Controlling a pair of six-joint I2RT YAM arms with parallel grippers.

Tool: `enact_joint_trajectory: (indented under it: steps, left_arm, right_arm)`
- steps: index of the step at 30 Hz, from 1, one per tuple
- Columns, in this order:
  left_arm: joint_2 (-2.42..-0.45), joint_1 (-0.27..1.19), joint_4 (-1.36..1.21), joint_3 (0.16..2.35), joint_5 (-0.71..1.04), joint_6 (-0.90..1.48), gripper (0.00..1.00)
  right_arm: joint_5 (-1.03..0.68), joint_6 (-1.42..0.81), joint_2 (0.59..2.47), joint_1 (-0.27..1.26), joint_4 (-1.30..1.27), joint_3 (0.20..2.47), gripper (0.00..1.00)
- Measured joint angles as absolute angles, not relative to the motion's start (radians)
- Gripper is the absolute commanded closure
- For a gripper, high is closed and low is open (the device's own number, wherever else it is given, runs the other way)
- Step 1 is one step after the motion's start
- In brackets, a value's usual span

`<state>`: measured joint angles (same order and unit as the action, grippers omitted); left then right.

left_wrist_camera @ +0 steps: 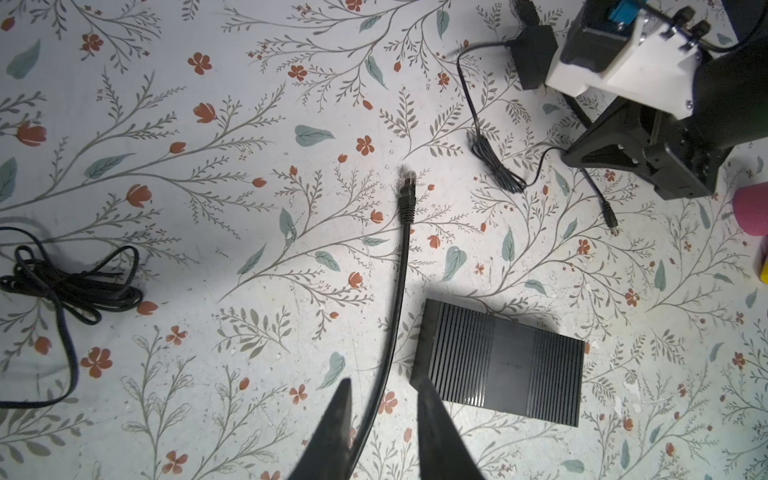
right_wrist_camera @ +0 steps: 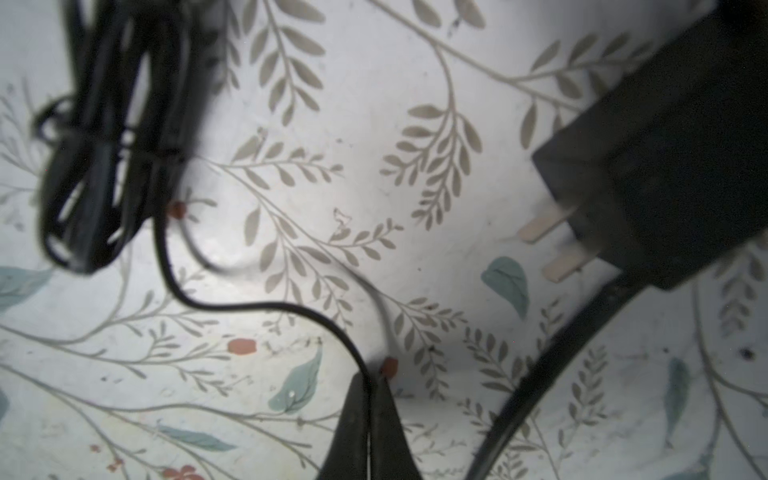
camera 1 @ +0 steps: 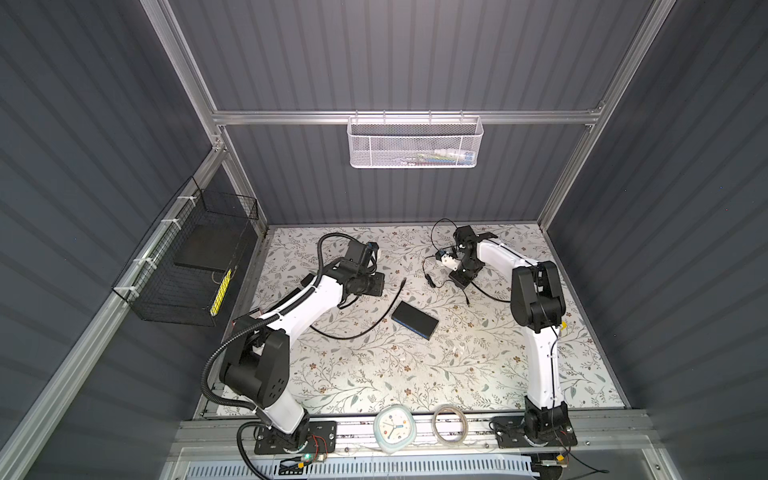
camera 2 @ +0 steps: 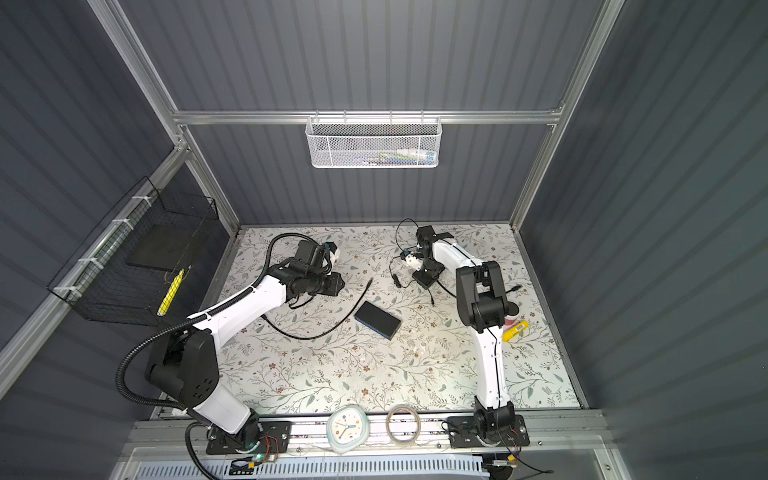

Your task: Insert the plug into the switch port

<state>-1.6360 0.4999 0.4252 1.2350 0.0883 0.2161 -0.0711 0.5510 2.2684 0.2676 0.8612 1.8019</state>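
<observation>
Left gripper [left_wrist_camera: 382, 381] comes first: we see its two fingers standing partly apart above the table [camera 1: 374, 374]. The black network cable [left_wrist_camera: 398, 291] lies on the table, well below them. Neither finger touches this cable.

The cable passes just beside the left short end of the switch box [camera 1: 415, 319]. Its network plug [left_wrist_camera: 407, 179] lies on the table behind that end and points away from the box.

In both top views the switch box lies flat, between the two arms. Its blue strip [camera 1: 410, 329] runs along the long side that faces the arm bases. The port itself we cannot make out in any view.

To the right of the box and a little behind it, clearly apart from it, lies the barrel plug [left_wrist_camera: 611, 223]. It is at the free end of a thin cord [right_wrist_camera: 249, 305] and it is not in the box.

Further behind the box on the same side, the right gripper [right_wrist_camera: 372, 380] is low over the table. Its fingers are pressed together, and the thin cord is pinched between their tips. The black adapter [right_wrist_camera: 665, 174], with two flat prongs, lies farther from the box than this gripper.
</observation>
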Motion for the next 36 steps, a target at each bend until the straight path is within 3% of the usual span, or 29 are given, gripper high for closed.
enact_joint_trajectory:
  steps: [8,17,28,36]
  left_arm:
    - [-1.645,0.5,0.413,1.234,0.112,0.217,0.72]
    - [-1.644,0.507,0.309,1.15,0.205,0.255,0.71]
    - [-1.774,0.733,0.055,1.118,0.363,0.367,0.64]
    - [-1.86,0.786,-0.049,1.14,0.458,0.429,0.64]
  right_arm:
    - [-0.171,0.355,2.166,0.271,0.815,1.67,1.0]
    - [-0.309,-0.144,1.76,0.271,0.519,1.24,1.0]
    - [-0.193,-0.7,1.466,0.275,0.2,0.896,1.0]
    - [-0.138,-0.838,1.419,0.289,0.116,0.87,1.0]
